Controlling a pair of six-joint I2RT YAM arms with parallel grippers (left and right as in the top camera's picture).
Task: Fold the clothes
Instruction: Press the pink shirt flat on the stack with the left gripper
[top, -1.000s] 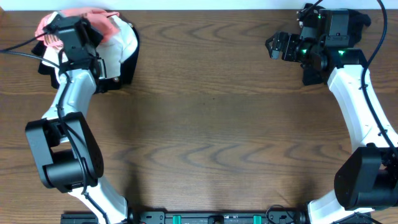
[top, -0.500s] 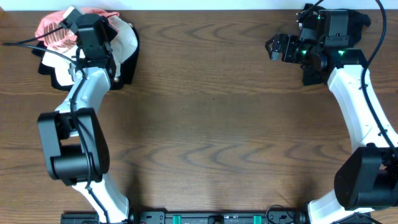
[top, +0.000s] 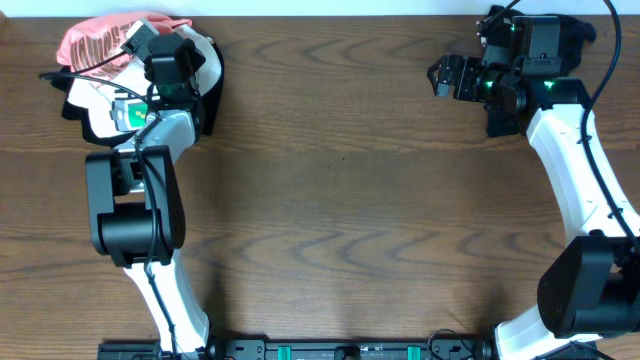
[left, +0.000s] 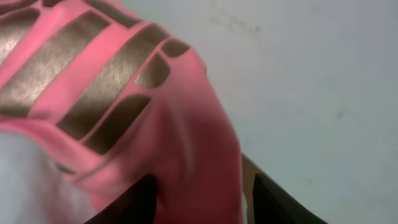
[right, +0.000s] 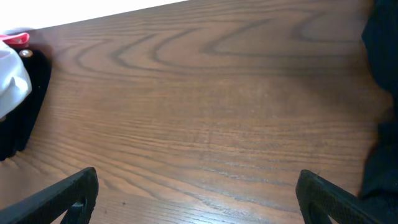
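1. Overhead: on the wooden table (top: 350, 200) no folded garment shows, so the folding looks barely begun.
2. Crumpled at upper left lie the clothes (top: 205, 75), the salmon-pink T-shirt (top: 90, 40) uppermost.
3. The left gripper (left: 205, 202) hovers over that shirt.
4. At upper right, the right gripper (top: 440, 75) hangs spread wide, holding nothing.

The clothes (top: 92, 42) lie heaped on the desk (top: 340, 200) at the frame's upper left, the left pincer (top: 140, 38) over them, the right pincer (top: 438, 76) well apart at upper right.
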